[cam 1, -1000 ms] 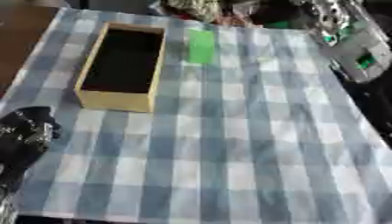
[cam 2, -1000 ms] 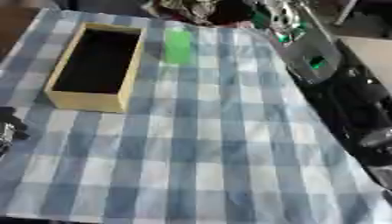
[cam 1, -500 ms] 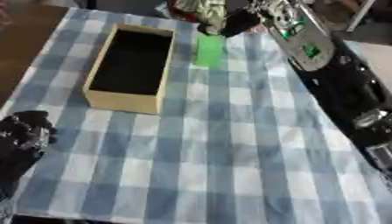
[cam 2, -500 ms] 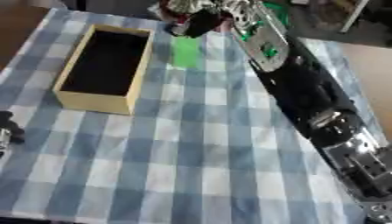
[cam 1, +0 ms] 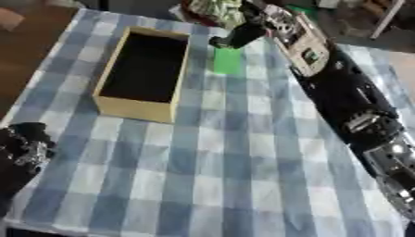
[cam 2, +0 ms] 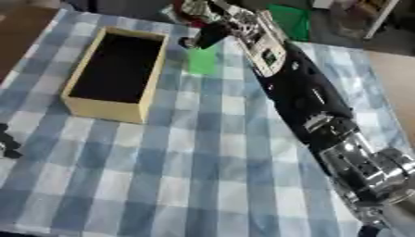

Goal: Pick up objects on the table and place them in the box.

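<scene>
— Nearest, well this side of the box (cam 1: 134,112): left hand (cam 1: 24,152), curled, holding nothing.

— Beyond it?

— Just right of the box: green block (cam 1: 228,61), flat on the checked cloth (cam 1: 219,176). Probably light, thin, stiff; best pinched across its long edges.

— Farthest?

— Right hand (cam 1: 240,33), at the block's far end, fingers bent downward; touching it or not, open or closed, impossible to tell.

right arm stretched far forward, right robot hand (cam 1: 240,33) (fingers blurred), left robot hand (cam 1: 22,147) low
</scene>
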Controlling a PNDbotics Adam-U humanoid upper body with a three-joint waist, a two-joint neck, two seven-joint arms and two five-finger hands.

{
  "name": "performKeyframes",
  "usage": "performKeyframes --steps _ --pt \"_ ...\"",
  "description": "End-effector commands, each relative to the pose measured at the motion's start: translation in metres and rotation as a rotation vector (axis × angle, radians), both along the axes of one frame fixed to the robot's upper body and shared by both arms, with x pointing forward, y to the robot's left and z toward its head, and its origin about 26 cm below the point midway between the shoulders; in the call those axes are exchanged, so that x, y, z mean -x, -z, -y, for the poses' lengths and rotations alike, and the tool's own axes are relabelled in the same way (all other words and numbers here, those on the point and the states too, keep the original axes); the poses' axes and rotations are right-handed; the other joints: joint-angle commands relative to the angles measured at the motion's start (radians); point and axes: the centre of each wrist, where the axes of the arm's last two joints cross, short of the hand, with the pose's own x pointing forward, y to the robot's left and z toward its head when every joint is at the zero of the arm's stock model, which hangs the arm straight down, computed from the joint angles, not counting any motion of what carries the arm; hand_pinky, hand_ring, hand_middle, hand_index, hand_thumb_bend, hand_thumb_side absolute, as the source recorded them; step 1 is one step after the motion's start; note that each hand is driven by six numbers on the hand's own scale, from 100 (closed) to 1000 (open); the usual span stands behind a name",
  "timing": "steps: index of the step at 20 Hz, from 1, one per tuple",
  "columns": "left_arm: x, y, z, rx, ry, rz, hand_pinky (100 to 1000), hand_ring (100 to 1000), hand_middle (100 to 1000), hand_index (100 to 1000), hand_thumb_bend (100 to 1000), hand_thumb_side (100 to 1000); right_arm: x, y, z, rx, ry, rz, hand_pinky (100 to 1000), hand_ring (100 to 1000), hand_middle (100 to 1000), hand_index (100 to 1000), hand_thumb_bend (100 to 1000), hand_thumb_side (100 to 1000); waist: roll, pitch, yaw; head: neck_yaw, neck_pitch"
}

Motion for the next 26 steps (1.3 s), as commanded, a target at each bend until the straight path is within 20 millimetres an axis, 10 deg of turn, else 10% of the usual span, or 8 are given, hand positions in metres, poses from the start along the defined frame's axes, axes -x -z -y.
performKeyframes --steps 1,16,26 --pt "-0.001 -0.009 -0.002 -0.015 0.011 0.028 536 562 500 659 100 247 -0.007 -0.002 0.012 -0.004 0.065 0.001 907 1000 889 982 506 146 0.008 -0.014 0.006 -0.010 -0.017" --pt "-0.001 -0.009 -0.001 -0.013 0.011 0.029 537 562 499 658 100 247 -0.016 0.040 0.035 -0.020 0.182 -0.104 885 1000 848 973 495 143 0.009 -0.011 0.021 -0.016 -0.028" --pt "-0.001 -0.008 -0.001 -0.010 0.010 0.028 537 561 499 658 100 247 -0.016 0.053 0.032 -0.056 0.196 -0.078 832 908 493 686 419 100 0.013 -0.011 0.017 -0.019 -0.023"
